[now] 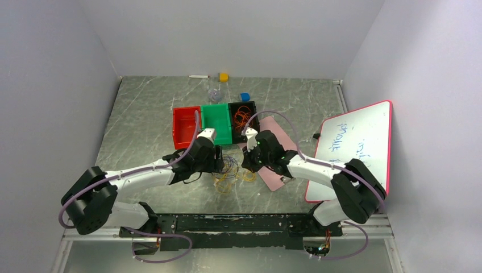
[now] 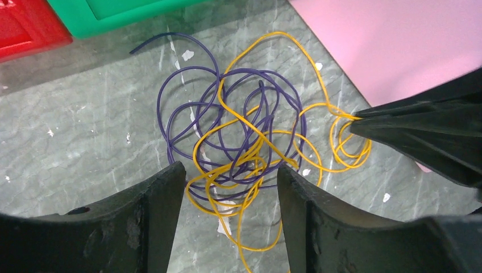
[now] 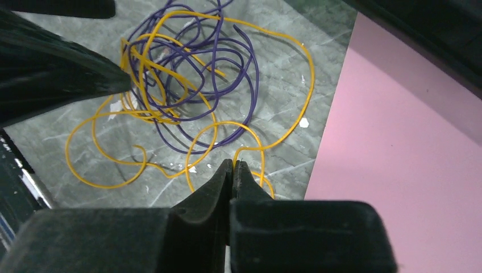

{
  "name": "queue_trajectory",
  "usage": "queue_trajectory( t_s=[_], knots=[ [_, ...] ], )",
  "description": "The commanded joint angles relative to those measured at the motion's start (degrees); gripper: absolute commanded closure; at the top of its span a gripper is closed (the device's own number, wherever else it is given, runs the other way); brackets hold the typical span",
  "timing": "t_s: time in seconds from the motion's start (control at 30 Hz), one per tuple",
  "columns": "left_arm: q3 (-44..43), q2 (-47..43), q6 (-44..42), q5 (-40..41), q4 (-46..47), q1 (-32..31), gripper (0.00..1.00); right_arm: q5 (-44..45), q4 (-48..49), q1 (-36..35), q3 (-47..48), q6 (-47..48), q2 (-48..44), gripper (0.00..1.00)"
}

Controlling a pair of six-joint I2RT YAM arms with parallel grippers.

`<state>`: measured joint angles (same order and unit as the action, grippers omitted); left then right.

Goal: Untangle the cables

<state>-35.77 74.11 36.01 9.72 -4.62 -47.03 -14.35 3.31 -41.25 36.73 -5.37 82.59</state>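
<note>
In the top view the cables (image 1: 229,173) are too small to tell strand from strand. A yellow strand vanishes inside the pressed-together tips of the right end effector (image 3: 233,166). The left wrist view's far edge cuts off the red bin (image 2: 25,25) and green bin (image 2: 113,14).

Grey marbled table (image 1: 142,114), white walls (image 1: 227,34)

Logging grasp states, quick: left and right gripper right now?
Left gripper: open, over the cables, holding nothing.
Right gripper: fingers shut on the yellow cable.
</note>
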Motion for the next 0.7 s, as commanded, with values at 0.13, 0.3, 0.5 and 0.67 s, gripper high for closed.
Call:
queue_trajectory(
  t_s=[0.13,0.3,0.5,0.67],
  knots=[
    [-0.4,7.1,-0.3,-2.7,4.3,0.3,0.35,-1.6,-5.7,-0.3,6.1,-0.4,-7.4,1.00],
    [0.5,8.8,0.3,-3.1,5.3,0.3,0.43,-0.1,-10.9,-0.2,10.4,-0.9,-11.8,1.00],
    [2.3,10.0,1.0,-3.5,6.6,0.2,0.51,4.5,-15.2,-0.3,17.5,-2.8,-16.4,1.00],
    [2.5,11.3,1.3,-3.7,6.7,0.2,0.59,8.1,-19.5,-0.3,26.8,-4.0,-17.4,1.00]
  ],
)
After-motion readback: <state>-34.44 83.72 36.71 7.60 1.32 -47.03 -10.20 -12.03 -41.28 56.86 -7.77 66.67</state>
